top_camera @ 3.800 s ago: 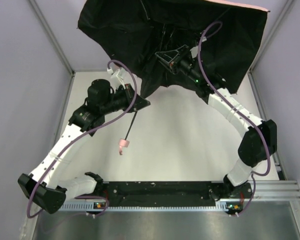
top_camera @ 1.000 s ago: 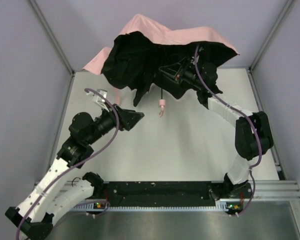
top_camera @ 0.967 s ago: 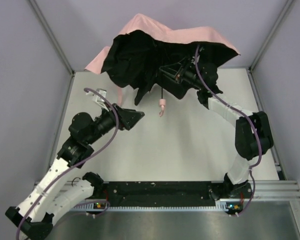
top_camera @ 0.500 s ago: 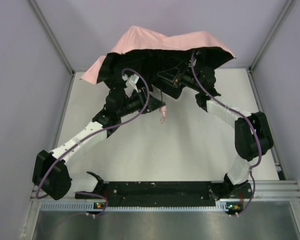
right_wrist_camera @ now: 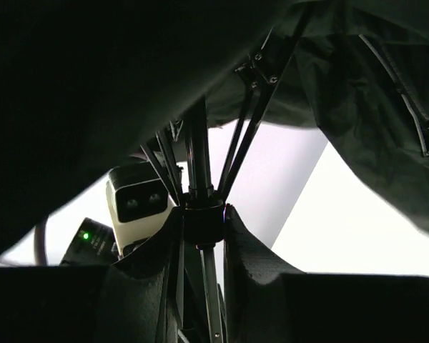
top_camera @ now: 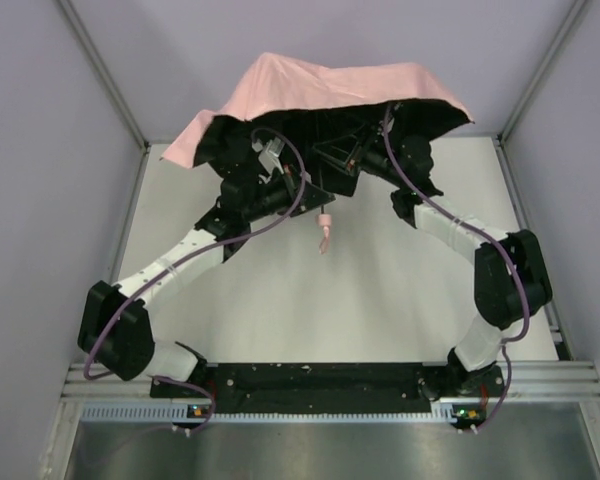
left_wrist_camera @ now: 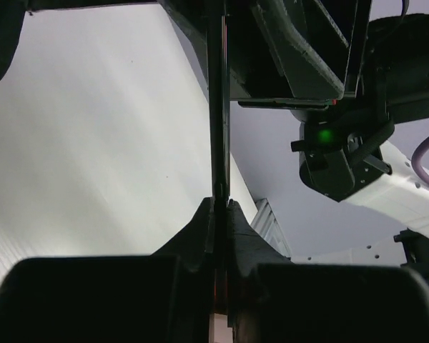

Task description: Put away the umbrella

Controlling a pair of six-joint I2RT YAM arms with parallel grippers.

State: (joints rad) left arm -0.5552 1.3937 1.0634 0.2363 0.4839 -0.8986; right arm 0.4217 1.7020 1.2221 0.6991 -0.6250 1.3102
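Note:
The umbrella [top_camera: 320, 85] is half open at the back of the table, pale pink on top and black underneath. Its small pink handle [top_camera: 324, 230] hangs below on the thin black shaft [left_wrist_camera: 217, 107]. My left gripper [top_camera: 315, 192] is shut on the shaft just above the handle; in the left wrist view [left_wrist_camera: 219, 204] the shaft runs up between the closed fingers. My right gripper [top_camera: 340, 160] is under the canopy, shut on the black runner collar [right_wrist_camera: 202, 214] where the ribs [right_wrist_camera: 254, 114] meet the shaft.
The white table top [top_camera: 360, 290] lies under the umbrella. Grey walls and metal frame posts [top_camera: 105, 75] close in the back and sides. A black rail [top_camera: 320, 380] runs along the near edge between the arm bases.
The left arm reached in from the left and closed on the shaft above the handle. The canopy has folded down further and sits lower. The right gripper stayed on the runner.

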